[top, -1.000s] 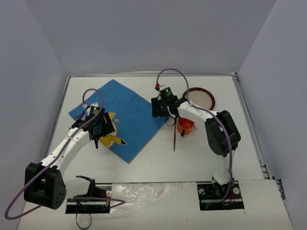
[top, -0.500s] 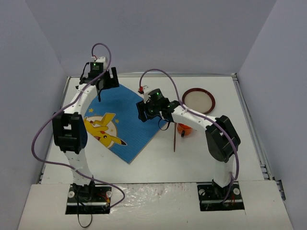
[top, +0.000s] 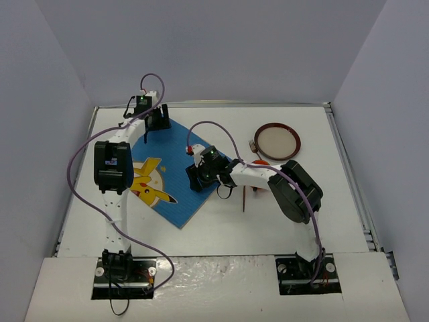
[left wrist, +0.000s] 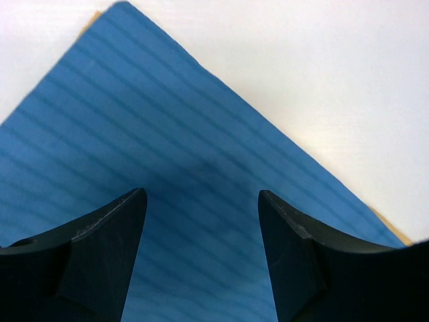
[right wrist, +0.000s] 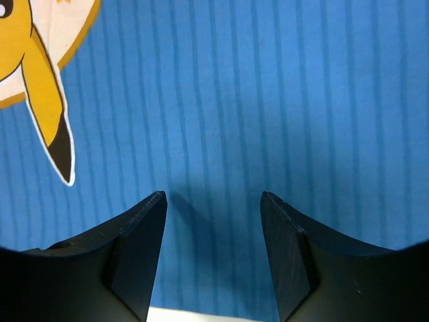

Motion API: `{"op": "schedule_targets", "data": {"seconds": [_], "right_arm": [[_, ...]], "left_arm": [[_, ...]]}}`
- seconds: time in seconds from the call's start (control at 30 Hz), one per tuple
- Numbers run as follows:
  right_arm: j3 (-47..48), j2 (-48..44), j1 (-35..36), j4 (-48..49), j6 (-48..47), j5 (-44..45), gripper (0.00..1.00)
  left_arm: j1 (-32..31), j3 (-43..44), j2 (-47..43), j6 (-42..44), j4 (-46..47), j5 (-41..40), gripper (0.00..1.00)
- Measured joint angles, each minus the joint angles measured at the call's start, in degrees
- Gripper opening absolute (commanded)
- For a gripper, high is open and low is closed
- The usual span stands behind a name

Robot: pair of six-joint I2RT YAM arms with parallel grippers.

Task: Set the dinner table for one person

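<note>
Hovering both arms over the blue placemat (top: 175,155), which lies skewed on the left-centre of the white counter (top: 335,215).

Left end effector (top: 150,125) sits above the mat's far corner. Wrist view: left end effector (left wrist: 201,201) spread, nothing between the fingers, striped blue cloth (left wrist: 167,168) underneath, bare counter (left wrist: 301,67) beyond the mat edge.

Right end effector (top: 196,177) is over the mat's right side, near its edge. Wrist view: right end effector (right wrist: 213,201) also spread and holding nothing, mat (right wrist: 268,100) filling the frame, a thin strip of counter visible at the bottom. Yellow cartoon figure (right wrist: 40,80) is at upper left there; from the top camera the figure (top: 151,186) is on the mat's near-left part.

Off the mat, on the right half of the counter:
- brown-rimmed plate (top: 277,141) at the far side
- fork (top: 253,145) just beside the plate's left edge
- orange cup (top: 259,163), mostly hidden by the right arm
- thin dark utensil (top: 244,198) nearer the bases, type unclear
</note>
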Motion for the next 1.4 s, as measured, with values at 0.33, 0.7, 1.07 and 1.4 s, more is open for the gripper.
{"op": "schedule_targets", "data": {"seconds": [0.33, 0.7, 1.07, 1.4], "right_arm": [[-3.11, -0.35, 0.11, 5.71, 0.35, -0.36, 0.54], [-6.20, -1.45, 0.22, 9.80, 1.64, -0.40, 0.55], [4.18, -1.92, 0.47, -5.67, -0.73, 0.78, 0.65], [14.46, -6.23, -3.34, -6.99, 1.95, 3.91, 0.85]], "left_arm": [[1.52, 11.03, 11.60, -4.09, 6.29, -0.05, 0.63], [4.04, 15.37, 15.23, -7.82, 9.74, 0.73, 0.66], [7.44, 16.85, 13.32, -5.55, 8.07, 1.60, 0.86], [7.04, 14.92, -3.35, -4.48, 3.05, 1.16, 0.97]]}}
